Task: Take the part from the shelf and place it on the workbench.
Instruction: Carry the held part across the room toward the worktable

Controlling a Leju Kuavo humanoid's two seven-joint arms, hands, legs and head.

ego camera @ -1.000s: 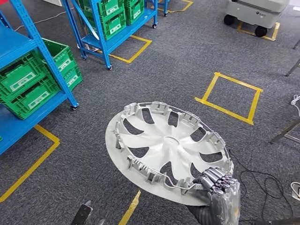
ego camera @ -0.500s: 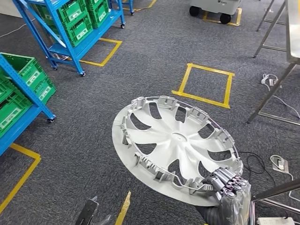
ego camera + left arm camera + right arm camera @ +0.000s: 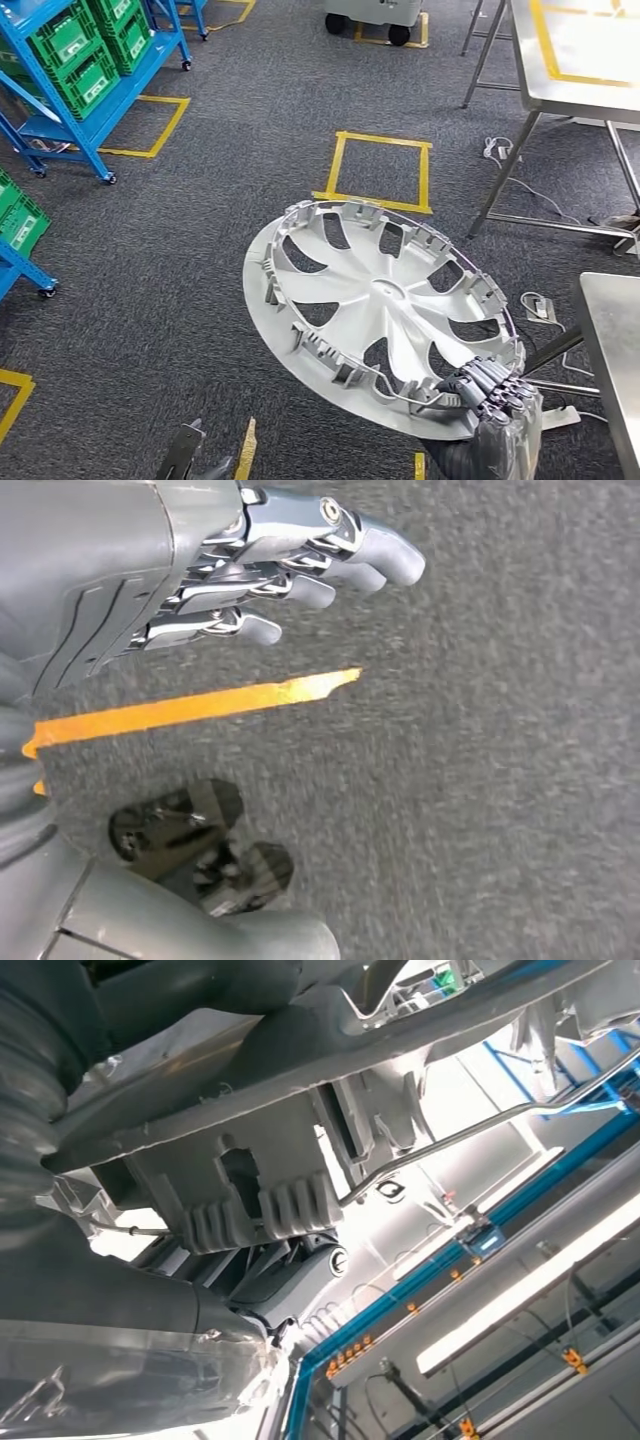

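Part: the hubcap (image 3: 381,305) is off the shelf (image 3: 90,75) and in the air over the carpet (image 3: 189,250), tilted, ribbed inner face up, its near rim in your right hand (image 3: 494,405).
Right hand: fingers (image 3: 483,380) curled over the rim and clenched on it; in the right wrist view the rim and a clip (image 3: 256,1205) sit right against the hand.
Left hand: your left hand (image 3: 249,570) hangs over the carpet by a yellow tape line (image 3: 189,705), fingers straight and apart, grasping nothing.
Desk: a steel corner (image 3: 611,350) lies just right of the hubcap, a second desk (image 3: 573,50) farther off; you cannot tell from here which one is the target.
Handling: likely light, thin moulded plastic, stiff across the spokes but springy at the edge. The clips and wire ring on the inner face look snappable, so treat them as fragile. The smooth outer face may slip.
Hold: you have it by one edge only, so the far side levers on your fingers; expect sag or swing as you move. The rim between clips is the sound place to hold, not a spoke or the wire.
Next: bring it over the desk and lower it flat before letting go.
Risk: the far rim catching the desk edge or a leg.
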